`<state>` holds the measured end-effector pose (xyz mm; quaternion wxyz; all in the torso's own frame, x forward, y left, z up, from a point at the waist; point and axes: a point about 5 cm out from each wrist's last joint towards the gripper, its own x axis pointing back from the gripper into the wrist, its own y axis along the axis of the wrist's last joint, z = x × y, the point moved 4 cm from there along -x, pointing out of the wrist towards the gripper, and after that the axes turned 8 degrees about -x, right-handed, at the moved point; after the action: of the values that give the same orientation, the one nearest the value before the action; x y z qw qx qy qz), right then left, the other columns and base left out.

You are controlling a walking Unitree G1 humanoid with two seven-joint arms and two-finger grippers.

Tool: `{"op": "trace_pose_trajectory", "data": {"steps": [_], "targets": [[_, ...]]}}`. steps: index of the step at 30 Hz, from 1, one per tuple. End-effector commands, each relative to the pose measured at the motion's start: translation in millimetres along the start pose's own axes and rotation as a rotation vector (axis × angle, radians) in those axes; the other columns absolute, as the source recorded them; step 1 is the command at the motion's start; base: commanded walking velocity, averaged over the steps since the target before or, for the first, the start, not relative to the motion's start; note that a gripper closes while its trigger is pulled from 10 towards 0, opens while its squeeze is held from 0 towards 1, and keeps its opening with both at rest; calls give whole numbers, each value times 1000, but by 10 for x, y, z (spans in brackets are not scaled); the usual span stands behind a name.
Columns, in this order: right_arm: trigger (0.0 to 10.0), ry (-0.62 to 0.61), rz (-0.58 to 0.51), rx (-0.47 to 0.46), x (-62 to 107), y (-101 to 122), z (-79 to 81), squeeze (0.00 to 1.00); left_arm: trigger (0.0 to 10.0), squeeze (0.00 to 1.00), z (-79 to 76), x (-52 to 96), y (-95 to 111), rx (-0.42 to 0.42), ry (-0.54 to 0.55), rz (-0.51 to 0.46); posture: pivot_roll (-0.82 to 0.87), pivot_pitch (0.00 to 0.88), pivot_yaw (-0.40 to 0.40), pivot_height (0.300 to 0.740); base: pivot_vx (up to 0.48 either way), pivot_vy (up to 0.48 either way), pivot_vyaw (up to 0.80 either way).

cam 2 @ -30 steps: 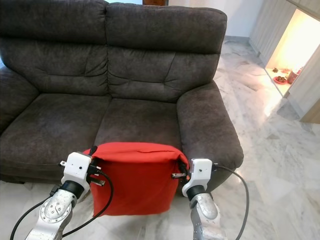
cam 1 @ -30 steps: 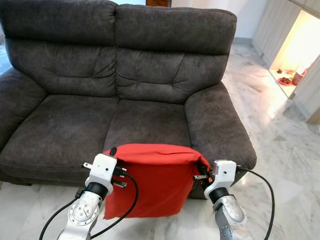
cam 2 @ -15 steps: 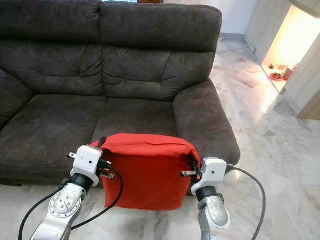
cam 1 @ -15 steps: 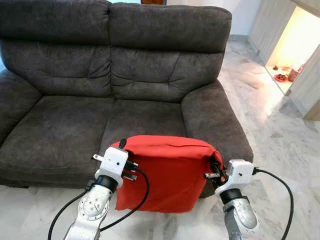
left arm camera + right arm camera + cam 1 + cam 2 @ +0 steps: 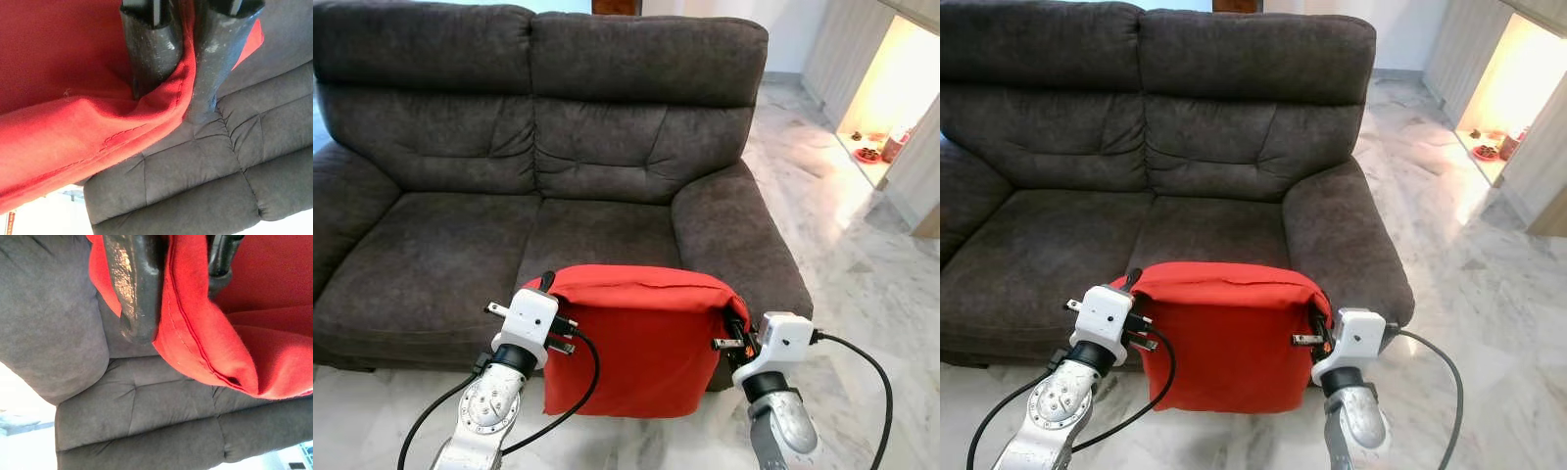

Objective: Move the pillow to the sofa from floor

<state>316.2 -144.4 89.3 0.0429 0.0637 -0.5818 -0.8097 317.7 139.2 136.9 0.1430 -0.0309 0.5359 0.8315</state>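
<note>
The red pillow [image 5: 636, 343] has been raised slightly – seemingly clear of the floor [image 5: 862, 264] – clamped by left gripper [image 5: 548, 285] and right gripper [image 5: 734, 323], before the sofa [image 5: 607, 225].

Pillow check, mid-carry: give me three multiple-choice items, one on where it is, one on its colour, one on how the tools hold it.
1. Where is the pillow?
A. flat on the seat cushion
B. hanging at the front edge of the sofa
C. on the armrest

2. What colour is it?
A. red
B. blue
C. grey

3. How do the tools hold it?
A. the left tool alone
B. neither; it leans on the sofa
C. left tool and right tool, each pinching a top corner

Key: 1 B, it hangs in front of the seat; 2 A, the cover is red; 3 C, both wrist views show fabric clamped between black fingers.
</note>
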Motion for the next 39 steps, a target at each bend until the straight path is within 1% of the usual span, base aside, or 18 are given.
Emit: {"op": "trace_pose_trajectory", "data": {"steps": [1,5,8,12,19,25,31,39], "targets": [[10000,-44,-64,30,46,198,-143,0,10000,0,199,-73,123,-12,57,-55,169,9,1,740,0,0,0],[10000,-78,-76,27,55,253,-216,0,10000,0,190,-84,110,-11,51,-53,167,1,4,740,0,0,0],[10000,-85,-78,11,48,246,-211,0,10000,0,184,-71,111,-8,52,-53,172,0,5,740,0,0,0],[10000,-70,-63,11,38,202,-161,0,10000,0,159,-49,105,-7,42,-50,180,0,4,740,0,0,0],[10000,-67,-56,0,28,187,-134,0,10000,0,200,-16,102,-6,50,-44,192,0,6,740,0,0,0],[10000,-52,-94,-22,-9,272,-47,0,10000,0,245,-1,142,-23,56,-52,189,0,12,740,0,0,0],[10000,-45,-100,-25,-30,290,-12,0,10000,0,316,-21,186,-33,75,-63,194,10,10,740,252,0,0],[10000,-46,-108,-39,-36,301,18,0,10000,0,299,-44,178,-30,70,-56,196,27,8,740,298,0,0]]}}
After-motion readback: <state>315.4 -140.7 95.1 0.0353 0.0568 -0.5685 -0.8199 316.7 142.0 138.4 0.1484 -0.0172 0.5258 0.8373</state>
